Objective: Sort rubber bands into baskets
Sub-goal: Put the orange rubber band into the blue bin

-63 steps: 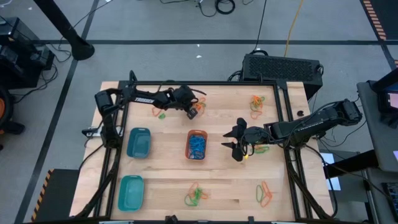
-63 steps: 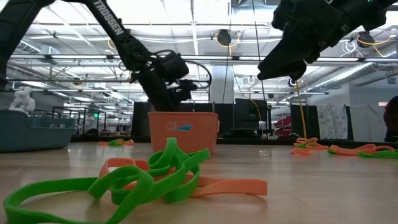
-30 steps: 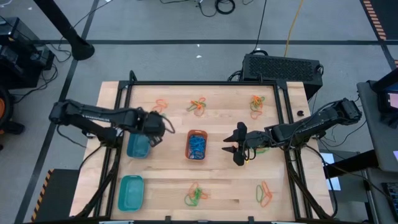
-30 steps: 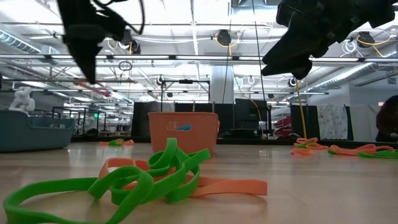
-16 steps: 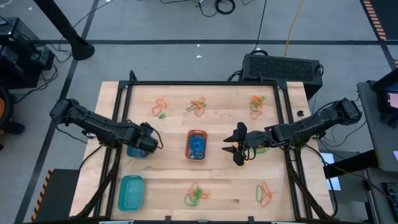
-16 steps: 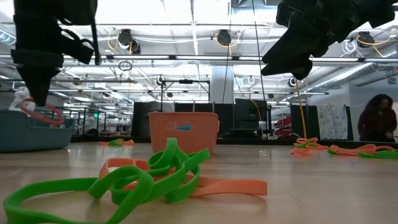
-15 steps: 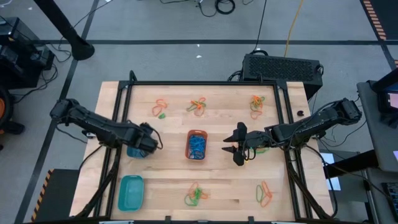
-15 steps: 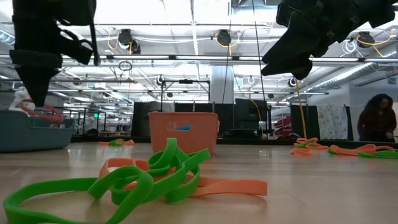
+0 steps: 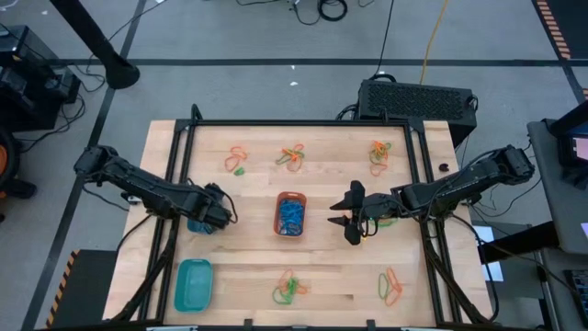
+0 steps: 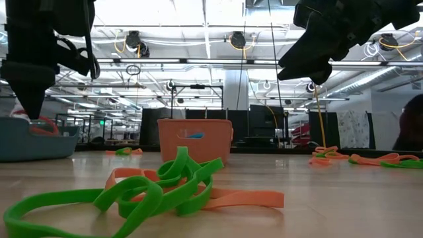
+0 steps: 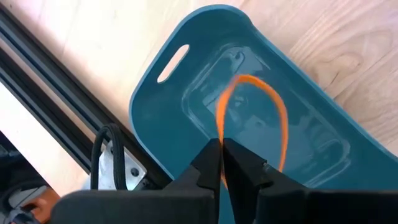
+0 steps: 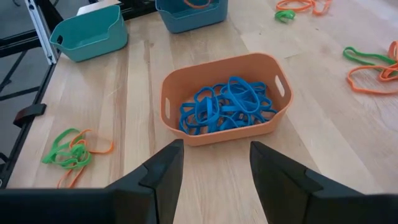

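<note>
My left gripper (image 9: 215, 213) stands over the teal rectangular basket (image 9: 194, 223) at the table's left. It is starting to open on one orange rubber band (image 11: 249, 81). In the low view the gripper (image 10: 30, 106) points down just above that basket (image 10: 39, 144). My right gripper (image 9: 349, 221) hovers open and empty right of the orange basket (image 9: 291, 213). That basket holds several blue bands (image 12: 227, 102). A second teal basket (image 9: 193, 283) stands at the near left. My left gripper pinches the orange band at one end of its loop (image 11: 219, 134) between its two fingertips, from above, pointing down. The rest of the loop hangs open below the fingers over the basket's inside. Its low part (image 10: 41, 123) is at the basket's rim.
Heaps of orange and green bands lie at the far left (image 9: 237, 158), far middle (image 9: 294, 156), far right (image 9: 379, 152), near middle (image 9: 289, 290), near right (image 9: 390, 287) and beside my right gripper (image 9: 388, 219). A black frame (image 9: 303, 122) runs round the table.
My left gripper has gone toward the table's near edge and a little left, and up, to over the teal basket. It has started to open on the orange band, which now hangs at the basket's rim.
</note>
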`<state>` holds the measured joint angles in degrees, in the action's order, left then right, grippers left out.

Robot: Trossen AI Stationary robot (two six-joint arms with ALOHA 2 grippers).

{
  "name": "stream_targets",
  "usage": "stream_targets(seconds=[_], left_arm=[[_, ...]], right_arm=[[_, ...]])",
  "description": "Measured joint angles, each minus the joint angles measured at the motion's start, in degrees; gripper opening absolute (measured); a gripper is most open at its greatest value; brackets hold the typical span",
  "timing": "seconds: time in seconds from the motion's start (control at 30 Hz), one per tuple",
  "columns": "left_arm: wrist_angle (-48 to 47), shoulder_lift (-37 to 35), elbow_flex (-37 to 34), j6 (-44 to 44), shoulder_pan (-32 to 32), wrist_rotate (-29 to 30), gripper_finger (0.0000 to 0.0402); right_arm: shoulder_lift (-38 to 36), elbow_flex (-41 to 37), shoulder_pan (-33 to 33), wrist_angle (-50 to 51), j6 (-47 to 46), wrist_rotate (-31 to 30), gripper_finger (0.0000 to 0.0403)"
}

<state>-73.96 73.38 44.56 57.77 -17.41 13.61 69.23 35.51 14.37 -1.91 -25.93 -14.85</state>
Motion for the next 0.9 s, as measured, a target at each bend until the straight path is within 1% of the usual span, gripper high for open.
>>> stream_targets(seconds=[0.3,0.4,0.5,0.7,0.8,0.9], left_arm=[[-0.02,0.0,0.01,-1.52,0.0,0.19,0.0029],[-0.02,0.0,0.02,-1.56,0.0,0.17,0.0036],[-0.02,0.0,0.02,-1.79,0.0,0.17,0.0055],[-0.04,0.0,0.02,-2.95,0.0,0.0,0.0108],[-0.08,0.0,0.04,-3.61,0.02,-2.97,0.0122],[-0.2,0.0,0.05,-5.78,0.01,-5.99,0.0125]], right_arm=[[0.0,0.0,0.0,0.0,0.0,0.0,0.0176],[0.0,0.0,0.0,0.0,0.02,0.0,0.0176],[0.0,0.0,0.0,0.0,0.02,0.0,0.0176],[0.0,0.0,0.0,0.02,0.02,0.0,0.0176],[0.0,0.0,0.0,0.02,0.02,0.0,0.0176],[0.0,0.0,0.0,0.02,0.02,0.0,0.0176]])
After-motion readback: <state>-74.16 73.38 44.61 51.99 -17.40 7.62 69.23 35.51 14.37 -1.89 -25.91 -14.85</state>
